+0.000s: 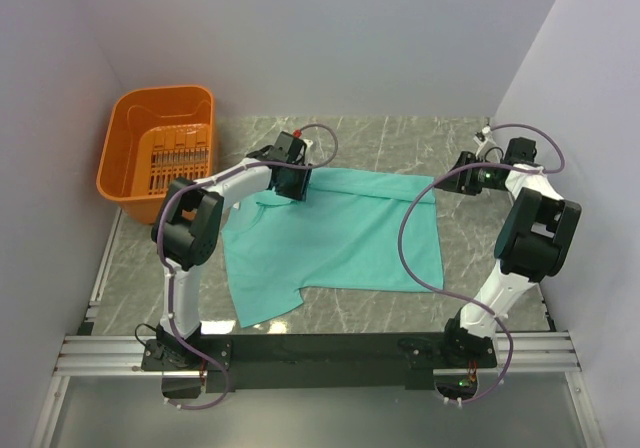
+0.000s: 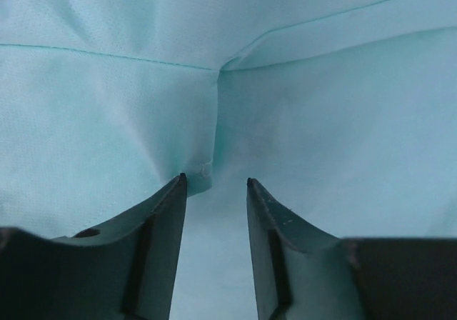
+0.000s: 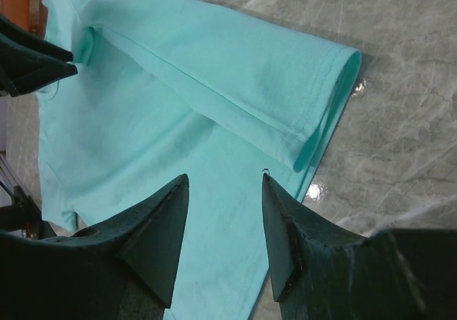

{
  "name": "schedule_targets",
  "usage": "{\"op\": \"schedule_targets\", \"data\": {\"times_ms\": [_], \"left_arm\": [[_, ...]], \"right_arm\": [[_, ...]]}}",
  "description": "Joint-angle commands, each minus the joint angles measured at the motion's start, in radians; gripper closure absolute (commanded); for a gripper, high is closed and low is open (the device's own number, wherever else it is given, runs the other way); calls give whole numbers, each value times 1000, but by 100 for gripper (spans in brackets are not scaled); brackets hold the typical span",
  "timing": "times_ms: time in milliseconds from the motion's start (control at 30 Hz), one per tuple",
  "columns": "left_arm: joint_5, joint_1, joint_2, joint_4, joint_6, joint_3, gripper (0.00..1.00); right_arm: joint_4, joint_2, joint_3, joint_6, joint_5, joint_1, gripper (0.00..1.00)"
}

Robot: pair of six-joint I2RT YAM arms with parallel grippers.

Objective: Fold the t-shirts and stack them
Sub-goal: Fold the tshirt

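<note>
One teal t-shirt lies spread on the marble table, its far edge folded over into a band. My left gripper hovers at the shirt's far left part. In the left wrist view its jaws stand open just over the cloth, where seams and a fold meet. My right gripper is by the shirt's far right corner. Its jaws are open above the cloth, close to the hemmed folded edge. Neither gripper holds anything.
An orange plastic basket stands at the far left of the table, beside the left arm's elbow. Grey walls close in the left, right and back. Bare marble lies behind the shirt.
</note>
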Motion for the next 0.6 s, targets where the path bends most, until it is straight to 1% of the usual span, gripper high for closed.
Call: {"op": "schedule_targets", "data": {"times_ms": [0, 33, 67, 100, 167, 233, 333, 433, 567], "left_arm": [[-50, -8, -58, -8, -5, 6, 54], [-121, -2, -90, 21, -31, -33, 48], [-151, 4, -121, 76, -47, -44, 46], [-165, 12, -173, 95, -62, -53, 44], [-153, 53, -207, 124, -120, -54, 38], [-139, 101, -219, 138, -175, -31, 36], [-130, 158, -186, 123, -225, 17, 36], [-141, 204, -138, 121, -252, 51, 37], [-121, 234, -75, 121, -259, 89, 37]], "right_arm": [[-11, 20, 29, -20, 38, -7, 47], [-13, 23, 34, -22, 50, -1, 47], [-11, 26, 48, -20, 65, 5, 47], [-11, 33, 55, -19, 99, 13, 47], [-7, 46, 81, -2, 146, 39, 47], [3, 69, 107, 24, 209, 54, 47], [29, 102, 150, 78, 295, 85, 47], [47, 142, 202, 124, 361, 111, 47], [35, 194, 265, 144, 427, 143, 47]]}}
